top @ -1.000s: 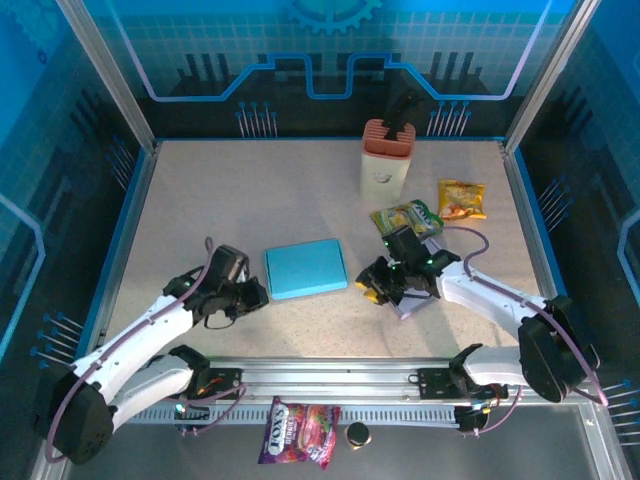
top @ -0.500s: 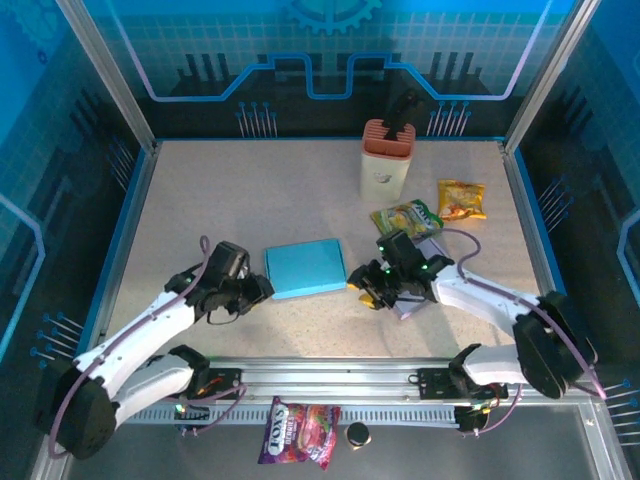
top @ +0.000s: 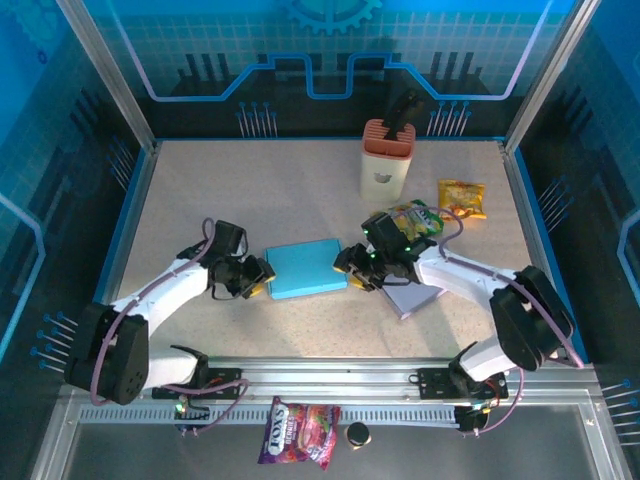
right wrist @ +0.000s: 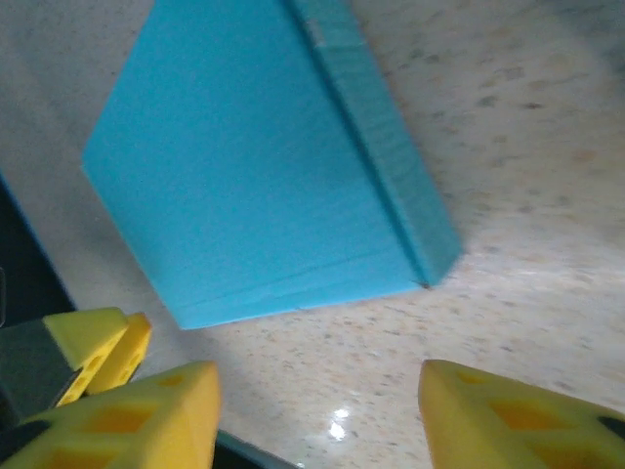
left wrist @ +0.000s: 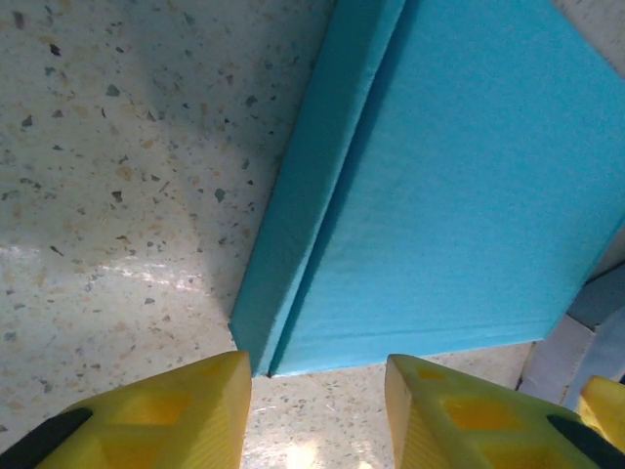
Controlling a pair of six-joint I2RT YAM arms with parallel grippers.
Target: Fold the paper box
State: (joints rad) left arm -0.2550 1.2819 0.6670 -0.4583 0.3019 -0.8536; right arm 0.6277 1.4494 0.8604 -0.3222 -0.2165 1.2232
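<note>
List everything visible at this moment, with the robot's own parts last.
paper box: one, blue, flat at the table's middle
holder: one, white with orange top, far side
snack bag: one, green, right of centre
chip bag: one, orange, far right
pad: one, pale purple, under the right arm
candy bag: one, pink, front rail
table: one, speckled beige
left end effector: one, yellow, open, box's left edge
right end effector: one, yellow, open, box's right edge
</note>
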